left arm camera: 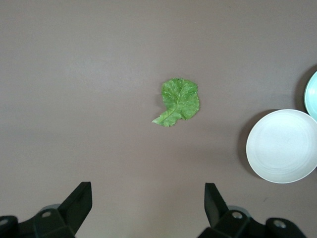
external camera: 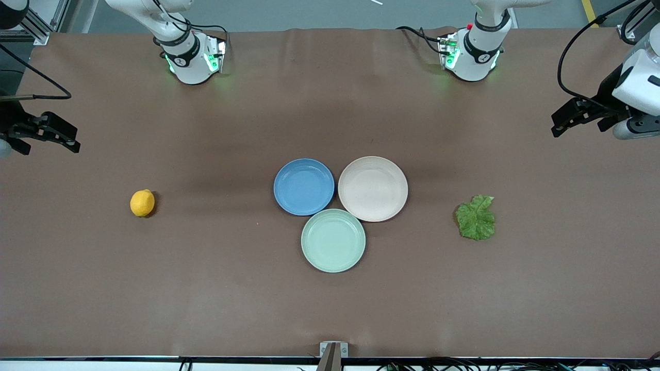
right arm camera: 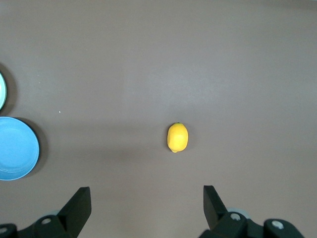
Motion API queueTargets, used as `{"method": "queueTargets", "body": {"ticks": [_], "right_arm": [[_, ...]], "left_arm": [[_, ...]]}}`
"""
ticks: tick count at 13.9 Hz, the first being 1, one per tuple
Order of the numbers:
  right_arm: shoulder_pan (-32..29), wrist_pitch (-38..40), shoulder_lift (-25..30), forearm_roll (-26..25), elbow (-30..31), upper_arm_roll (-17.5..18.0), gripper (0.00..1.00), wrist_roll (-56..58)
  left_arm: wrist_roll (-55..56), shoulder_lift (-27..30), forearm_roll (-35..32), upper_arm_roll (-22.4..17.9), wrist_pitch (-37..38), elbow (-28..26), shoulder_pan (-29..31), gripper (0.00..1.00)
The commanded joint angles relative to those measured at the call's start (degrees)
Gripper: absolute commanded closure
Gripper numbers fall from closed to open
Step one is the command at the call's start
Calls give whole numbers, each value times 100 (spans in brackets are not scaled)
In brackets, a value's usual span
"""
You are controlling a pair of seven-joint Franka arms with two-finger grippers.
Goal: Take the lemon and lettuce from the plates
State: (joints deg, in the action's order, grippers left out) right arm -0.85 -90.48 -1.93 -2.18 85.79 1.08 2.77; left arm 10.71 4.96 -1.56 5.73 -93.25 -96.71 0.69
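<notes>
The lemon (external camera: 142, 202) lies on the bare table toward the right arm's end, off any plate; it also shows in the right wrist view (right arm camera: 178, 137). The lettuce (external camera: 476, 218) lies flat on the table toward the left arm's end, also off any plate; it also shows in the left wrist view (left arm camera: 179, 101). The blue plate (external camera: 304, 186) and the beige plate (external camera: 373, 188) sit side by side mid-table, both empty. My right gripper (external camera: 51, 148) (right arm camera: 146, 193) is open and empty, held high above the table near the lemon. My left gripper (external camera: 577, 128) (left arm camera: 147, 191) is open and empty, high near the lettuce.
A pale mint-green plate (external camera: 333, 240) sits empty, nearer the front camera than the other two plates and touching both. The brown table (external camera: 216, 288) runs wide around the plates. Both arm bases stand at the table's edge farthest from the front camera.
</notes>
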Motion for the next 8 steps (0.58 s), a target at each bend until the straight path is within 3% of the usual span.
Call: {"method": "queueTargets", "body": {"ticks": [1, 8], "right_arm": [[-47, 92, -45, 86, -133, 6, 0, -57], [-47, 83, -45, 86, -186, 6, 0, -31]], "left_arm": [[-52, -109, 24, -37, 9, 134, -51, 0], [-52, -118, 24, -20, 18, 143, -51, 0]]}}
